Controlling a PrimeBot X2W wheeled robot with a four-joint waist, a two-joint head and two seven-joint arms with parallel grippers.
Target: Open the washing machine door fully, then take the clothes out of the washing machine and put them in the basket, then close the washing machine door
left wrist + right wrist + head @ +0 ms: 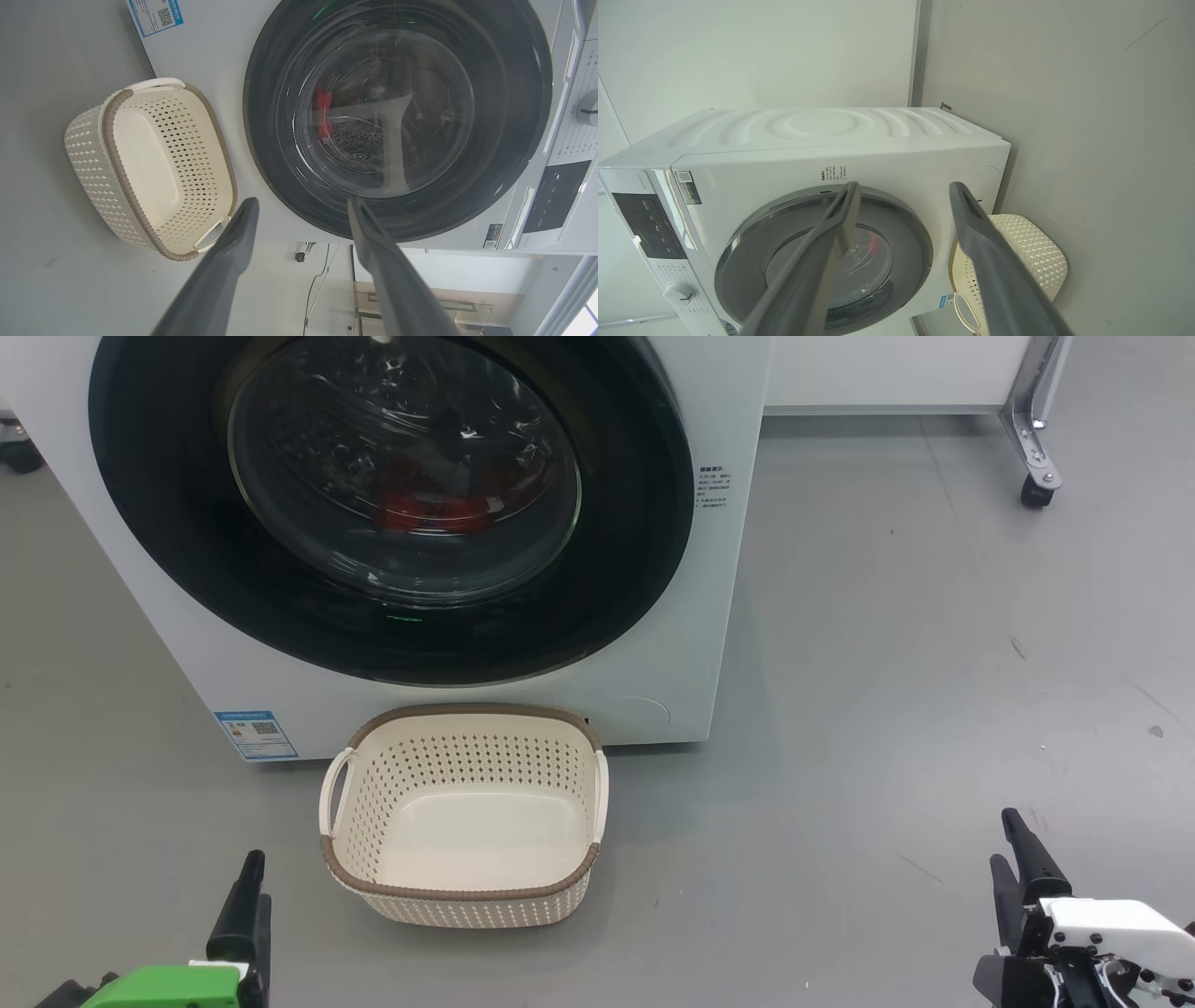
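Note:
The white washing machine point(719, 616) stands ahead with its round black-rimmed door point(280, 607) closed flat against the front. Red clothes point(429, 504) show dimly through the glass, also in the left wrist view as clothes point(323, 109) behind the door point(504, 140). The cream basket point(464, 887) sits empty on the floor just in front of the machine. My left gripper point(302, 204) is open, low at the left, well short of the basket point(88, 154). My right gripper point(903, 187) is open too, far right, aimed toward the machine point(784, 158) and its door point(747, 242).
Grey floor point(887, 663) stretches to the right of the machine. A metal leg on a caster wheel point(1036, 490) stands at the back right. The machine's control panel and dial point(586, 112) lie beyond the door rim.

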